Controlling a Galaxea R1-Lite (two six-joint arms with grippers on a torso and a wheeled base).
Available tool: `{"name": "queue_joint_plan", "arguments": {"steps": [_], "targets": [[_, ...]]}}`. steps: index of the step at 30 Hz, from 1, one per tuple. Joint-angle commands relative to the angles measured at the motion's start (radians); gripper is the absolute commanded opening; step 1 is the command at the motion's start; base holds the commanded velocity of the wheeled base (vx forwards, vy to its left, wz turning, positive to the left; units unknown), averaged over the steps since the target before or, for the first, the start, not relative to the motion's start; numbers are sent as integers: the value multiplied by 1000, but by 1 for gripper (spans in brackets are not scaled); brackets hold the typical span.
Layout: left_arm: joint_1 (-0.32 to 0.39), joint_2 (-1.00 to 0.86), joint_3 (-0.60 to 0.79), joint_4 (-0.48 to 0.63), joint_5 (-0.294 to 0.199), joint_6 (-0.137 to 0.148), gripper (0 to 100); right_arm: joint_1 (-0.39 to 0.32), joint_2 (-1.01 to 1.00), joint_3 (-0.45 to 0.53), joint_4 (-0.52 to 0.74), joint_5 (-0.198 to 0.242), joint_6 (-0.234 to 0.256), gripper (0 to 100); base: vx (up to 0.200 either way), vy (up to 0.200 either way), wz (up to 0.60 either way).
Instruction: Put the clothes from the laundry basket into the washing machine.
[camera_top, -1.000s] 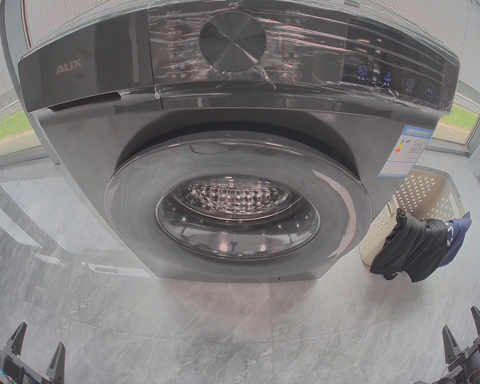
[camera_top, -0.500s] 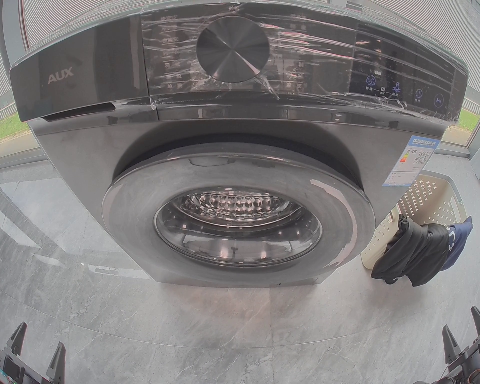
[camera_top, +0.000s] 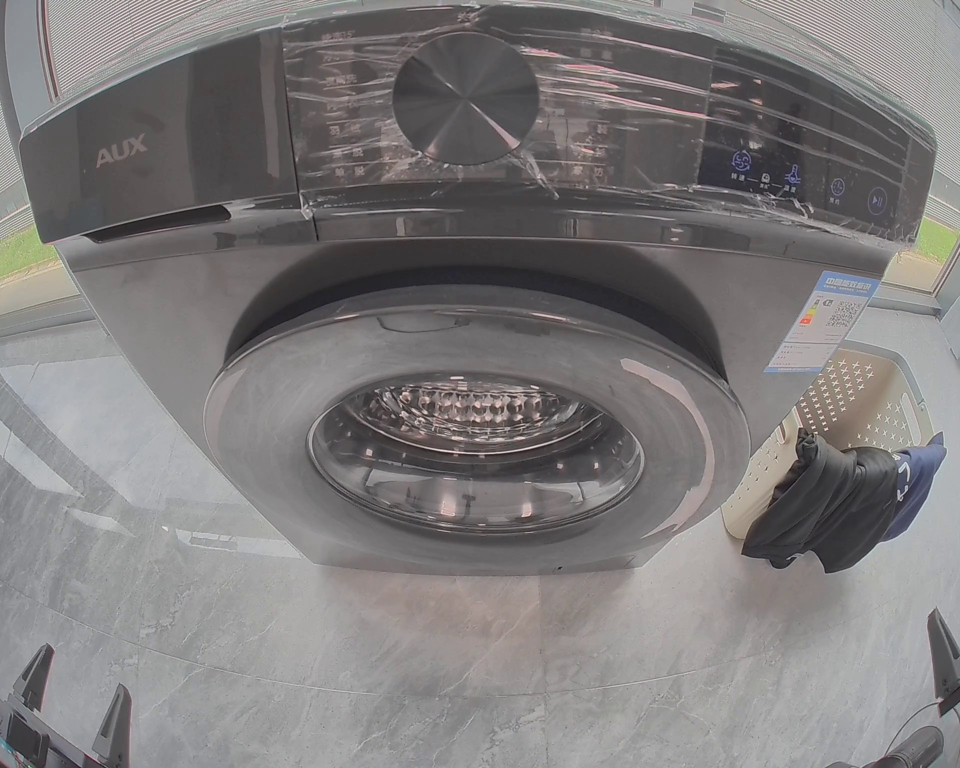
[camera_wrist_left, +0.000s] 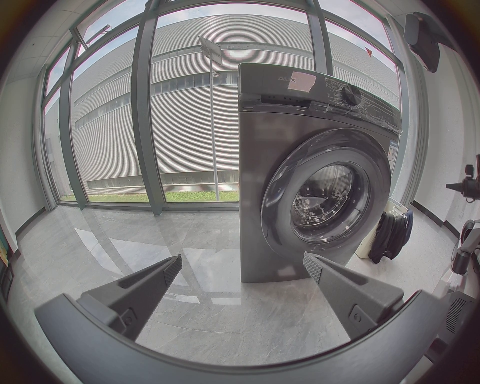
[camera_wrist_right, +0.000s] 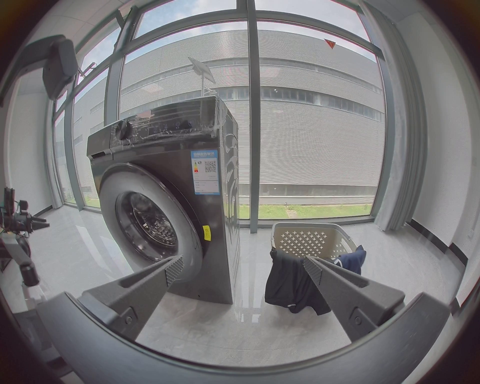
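From the head view, one washing machine (camera_top: 470, 300) stands on the grey marbled floor (camera_top: 450, 640) with its round glass door (camera_top: 475, 440) shut. One pale perforated laundry basket (camera_top: 860, 385) sits on the floor just beside the machine's right side. Two garments hang over the basket's rim: a black garment (camera_top: 825, 505) draped down its front, and a dark blue garment (camera_top: 920, 470) touching the black one on the right. The left gripper (camera_top: 75, 692) is low at the floor's near left corner, its two fingers apart with nothing between them. One dark finger (camera_top: 941, 650) of the right arm rises at the near right corner. In the left wrist view, that gripper's two fingers are spread wide and empty, well apart from the machine and the basket beyond. In the right wrist view, the right gripper (camera_wrist_right: 242, 262) also has two fingers spread wide and empty, with the machine, the basket and both garments ahead of it.
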Motion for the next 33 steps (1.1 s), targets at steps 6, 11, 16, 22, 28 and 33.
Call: {"name": "queue_joint_plan", "arguments": {"steps": [6,11,16,22,28,33], "targets": [[-2,-17,16,0,-2,0,100,28,577,-95,-18,260,28,100,0,0,0],[-2,-17,16,0,-2,0,100,67,687,-98,-18,271,-7,100,0,0,0],[-2,-17,16,0,-2,0,100,147,785,-115,-28,265,-1,100,0,0,0],[-2,-17,16,0,-2,2,100,186,884,-141,-91,253,-3,100,0,0,0],[-2,-17,16,0,-2,2,100,302,1012,-207,-145,211,4,100,0,0,0],[-2,-17,16,0,-2,2,100,366,1071,-256,-169,185,4,100,0,0,0]]}}
